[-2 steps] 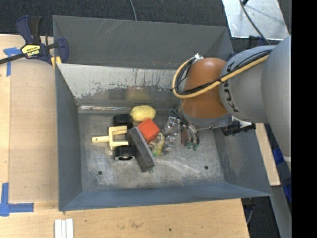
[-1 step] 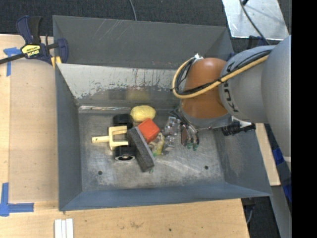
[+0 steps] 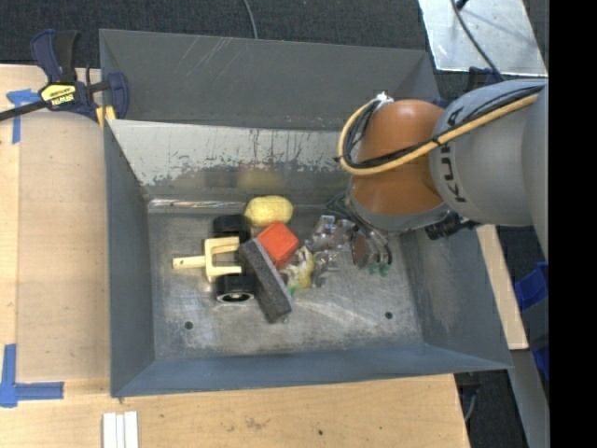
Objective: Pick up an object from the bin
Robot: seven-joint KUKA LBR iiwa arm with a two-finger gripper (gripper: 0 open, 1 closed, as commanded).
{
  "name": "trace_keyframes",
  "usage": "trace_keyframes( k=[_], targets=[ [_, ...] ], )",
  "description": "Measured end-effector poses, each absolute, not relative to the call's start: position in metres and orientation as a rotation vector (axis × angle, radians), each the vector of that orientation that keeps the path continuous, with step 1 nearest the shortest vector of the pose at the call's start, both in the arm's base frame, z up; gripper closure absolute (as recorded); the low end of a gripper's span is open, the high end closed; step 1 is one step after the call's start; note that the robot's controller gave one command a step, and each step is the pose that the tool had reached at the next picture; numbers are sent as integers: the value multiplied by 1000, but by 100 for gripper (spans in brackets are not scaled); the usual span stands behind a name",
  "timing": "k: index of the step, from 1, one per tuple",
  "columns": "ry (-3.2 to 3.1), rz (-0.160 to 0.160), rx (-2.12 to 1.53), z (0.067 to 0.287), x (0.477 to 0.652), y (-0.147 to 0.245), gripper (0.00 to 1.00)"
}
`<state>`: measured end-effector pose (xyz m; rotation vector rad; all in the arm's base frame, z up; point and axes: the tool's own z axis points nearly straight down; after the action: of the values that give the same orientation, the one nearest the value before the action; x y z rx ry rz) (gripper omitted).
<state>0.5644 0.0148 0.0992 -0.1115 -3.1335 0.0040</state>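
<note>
My gripper (image 3: 340, 246) hangs low in the middle of the bin, just right of the cluster of things. Nearest to it, at its left edge, is an orange block (image 3: 277, 241). A small yellow-green scrap (image 3: 300, 274) lies just below and to the gripper's left. A long dark grey block (image 3: 266, 282) lies slanted below the orange one. A pale yellow rounded lump (image 3: 269, 210) rests behind them near the back wall.
Further left lie a cream forked wooden piece (image 3: 211, 259) and a black part (image 3: 232, 292), with more black (image 3: 229, 226) behind it. The arm's orange cover and cable hang over the bin's right side. Bare floor runs along the front and right.
</note>
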Motion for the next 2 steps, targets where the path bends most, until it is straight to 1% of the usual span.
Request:
trace_keyframes(
  k=[1,2],
  targets=[
    [-3132,3,213,165,557,21,100],
    [-3126,0,262,181,558,27,100]
  ],
)
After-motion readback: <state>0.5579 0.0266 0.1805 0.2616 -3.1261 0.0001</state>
